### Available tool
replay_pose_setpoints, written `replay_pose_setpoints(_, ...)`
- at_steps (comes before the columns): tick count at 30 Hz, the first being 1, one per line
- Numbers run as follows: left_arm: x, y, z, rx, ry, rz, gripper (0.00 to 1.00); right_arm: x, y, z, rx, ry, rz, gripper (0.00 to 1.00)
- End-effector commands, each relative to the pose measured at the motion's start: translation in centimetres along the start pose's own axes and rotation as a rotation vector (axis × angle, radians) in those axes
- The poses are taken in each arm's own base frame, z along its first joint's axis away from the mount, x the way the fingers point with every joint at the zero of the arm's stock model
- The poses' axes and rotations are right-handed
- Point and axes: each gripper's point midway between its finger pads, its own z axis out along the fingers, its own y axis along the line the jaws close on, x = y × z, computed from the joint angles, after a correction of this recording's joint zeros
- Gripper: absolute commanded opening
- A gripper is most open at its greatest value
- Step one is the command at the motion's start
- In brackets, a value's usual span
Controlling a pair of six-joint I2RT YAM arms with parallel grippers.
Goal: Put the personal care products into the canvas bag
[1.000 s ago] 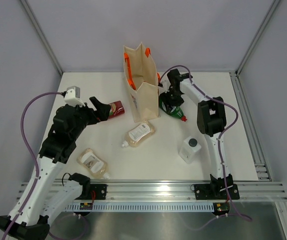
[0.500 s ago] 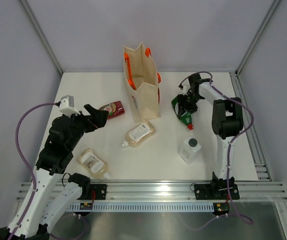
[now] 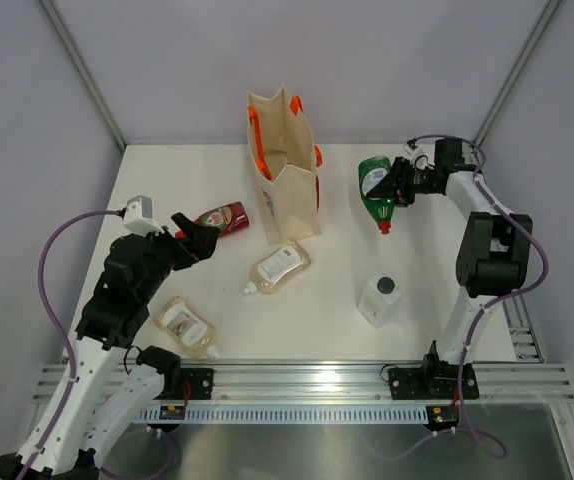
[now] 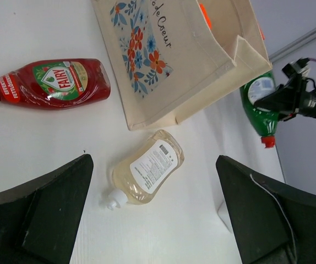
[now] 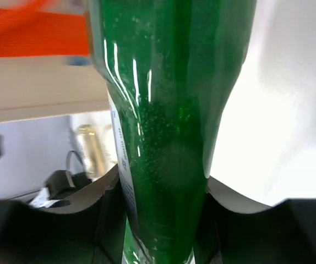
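Bottle in grip: the green bottle (image 3: 375,185) is in the upper right of the top view, right of the bag and apart from it; its red cap (image 3: 384,228) points toward the lower edge of the frame; in the right wrist view its green body (image 5: 169,137) fills the middle of the frame from top to bottom
Right tool: the right tool (image 3: 397,184) is closed on the green bottle, a finger on either side of its body; the arm reaches in from the right edge of the bench
Canvas bag: the canvas bag (image 3: 289,195) stands upright at upper centre with its mouth open; orange handles at the rim; a flower print shows on its side in the left wrist view (image 4: 141,49)
Red bottle: the red bottle (image 3: 222,217) lies on its side left of the bag and near it; its cap points left in the left wrist view (image 4: 53,82)
Peach bottles: one peach bottle (image 3: 280,266) lies just below the bag, white label up, cap toward the lower left; the other peach bottle (image 3: 187,327) lies at lower left, well apart from the bag
Clear bottle: the clear bottle (image 3: 379,298) with a black cap sits at lower right, alone
Left tool: the left tool (image 3: 197,226) has its fingers spread wide and holds nothing; it is just left of the red bottle
Bench: the white bench (image 3: 327,330) carries all the lying bottles and the bag
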Motion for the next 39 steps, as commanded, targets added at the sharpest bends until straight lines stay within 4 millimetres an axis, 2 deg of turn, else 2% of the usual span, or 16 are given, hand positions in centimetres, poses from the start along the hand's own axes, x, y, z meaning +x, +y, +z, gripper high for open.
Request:
replay_pose_setpoints(1, 0.3, -0.5, -0.3, 0.034, -0.001, -0.028, 0.99, -3.0, 12.1, -4.4, -0.333, -0.117, -0.219, 0.00)
replay_pose_setpoints(6, 0.6, 0.1, -1.1, 0.024, -0.018, -0.052, 0.99, -5.5, 19.7, -8.2, -0.422, -0.215, -0.300, 0.00)
replay_pose_setpoints(8, 0.8, 0.3, -1.1, 0.018, -0.020, -0.061, 0.99, -5.4, 22.5, -8.2, -0.426, -0.212, -0.359, 0.00)
replay_pose_setpoints(9, 0.9, 0.4, -1.2, 0.017, -0.019, -0.064, 0.99, -5.2, 25.2, -8.3, -0.410, -0.205, -0.380, 0.00)
replay_pose_setpoints(11, 1.3, 0.7, -1.0, 0.006, -0.007, -0.078, 0.99, -5.1, 26.9, -5.4, -0.331, -0.203, -0.450, 0.00)
replay_pose_setpoints(12, 1.6, 1.0, -1.0, -0.010, 0.005, -0.087, 0.99, -5.1, 29.1, -5.8, -0.316, -0.213, -0.493, 0.00)
replay_pose_setpoints(14, 2.2, 1.5, -0.7, -0.043, 0.029, -0.121, 0.99, -5.6, 30.0, -2.6, -0.216, -0.267, -0.560, 0.00)
replay_pose_setpoints(15, 2.9, 2.0, -0.7, -0.068, 0.054, -0.132, 0.99, -6.0, 31.4, -2.6, -0.211, -0.303, -0.607, 0.00)
replay_pose_setpoints(17, 3.4, 2.5, -0.5, -0.107, 0.078, -0.173, 0.99, -7.2, 31.6, -0.4, -0.166, -0.340, -0.624, 0.00)
replay_pose_setpoints(18, 3.8, 2.7, -0.6, -0.119, 0.094, -0.181, 0.99, -7.6, 33.0, 0.8, -0.186, -0.359, -0.654, 0.00)
replay_pose_setpoints(21, 4.4, 2.9, -0.7, -0.135, 0.112, -0.217, 0.99, -9.6, 35.6, 2.0, -0.185, -0.466, -0.700, 0.00)
replay_pose_setpoints(24, 4.5, 3.3, -1.0, -0.162, 0.109, -0.254, 0.99, -11.9, 34.7, 5.6, -0.134, -0.545, -0.717, 0.00)
replay_pose_setpoints(30, 5.3, 3.7, -1.6, -0.182, 0.128, -0.298, 0.99, -14.3, 32.7, 8.0, -0.065, -0.620, -0.764, 0.00)
replay_pose_setpoints(34, 5.0, 4.5, -2.2, -0.205, 0.105, -0.232, 0.99, -12.6, 30.8, 9.2, -0.041, -0.535, -0.874, 0.30)
replay_pose_setpoints(37, 4.4, 5.1, -2.2, -0.225, 0.088, -0.149, 0.99, -11.4, 29.0, 9.1, -0.004, -0.493, -0.944, 0.43)
replay_pose_setpoints(39, 3.4, 5.0, -1.6, -0.223, 0.065, -0.095, 0.99, -10.2, 28.4, 8.9, 0.006, -0.449, -0.988, 0.60)
